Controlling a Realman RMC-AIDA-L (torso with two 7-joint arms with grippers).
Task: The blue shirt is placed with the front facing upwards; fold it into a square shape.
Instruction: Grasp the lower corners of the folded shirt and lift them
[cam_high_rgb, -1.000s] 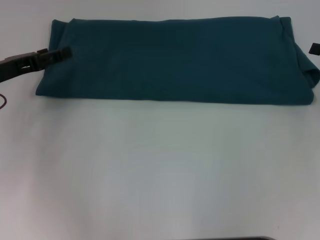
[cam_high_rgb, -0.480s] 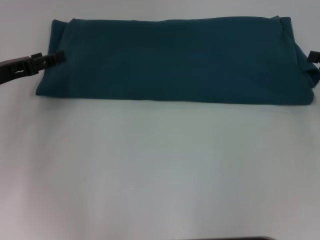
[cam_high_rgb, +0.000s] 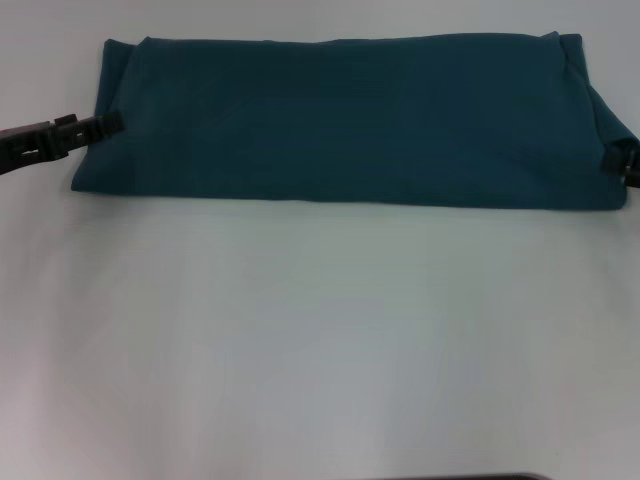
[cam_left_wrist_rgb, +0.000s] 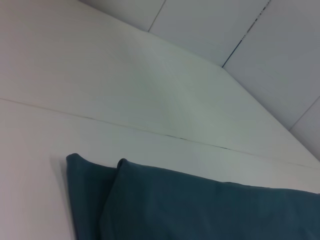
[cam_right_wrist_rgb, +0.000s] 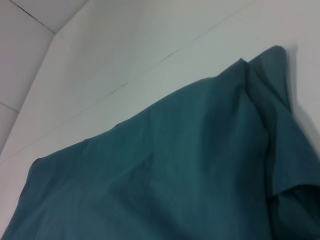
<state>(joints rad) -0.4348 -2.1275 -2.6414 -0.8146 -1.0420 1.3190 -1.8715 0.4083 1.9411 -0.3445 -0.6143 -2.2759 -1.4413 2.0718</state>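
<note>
Left gripper (cam_high_rgb: 108, 125), a dark clamp on a dark arm, reaches in from the left edge of the head view, its tip touching the left end of the blue shirt (cam_high_rgb: 350, 120). Whether its fingers are spread or pressed together cannot be told. Right gripper (cam_high_rgb: 620, 160) shows only as a small dark piece at the right edge, touching the shirt's right end near the front corner; its fingers cannot be made out either.

The shirt lies folded into a long flat band across the far part of the white table (cam_high_rgb: 320, 340), running left to right, plain cloth facing up. At its right end a loose flap of cloth sticks out a little.

From the left wrist, the shirt (cam_left_wrist_rgb: 200, 210) shows two stacked folded corners on the table (cam_left_wrist_rgb: 100, 75). From the right wrist, the shirt (cam_right_wrist_rgb: 165, 170) shows gentle creases and a layered fold along one end.
</note>
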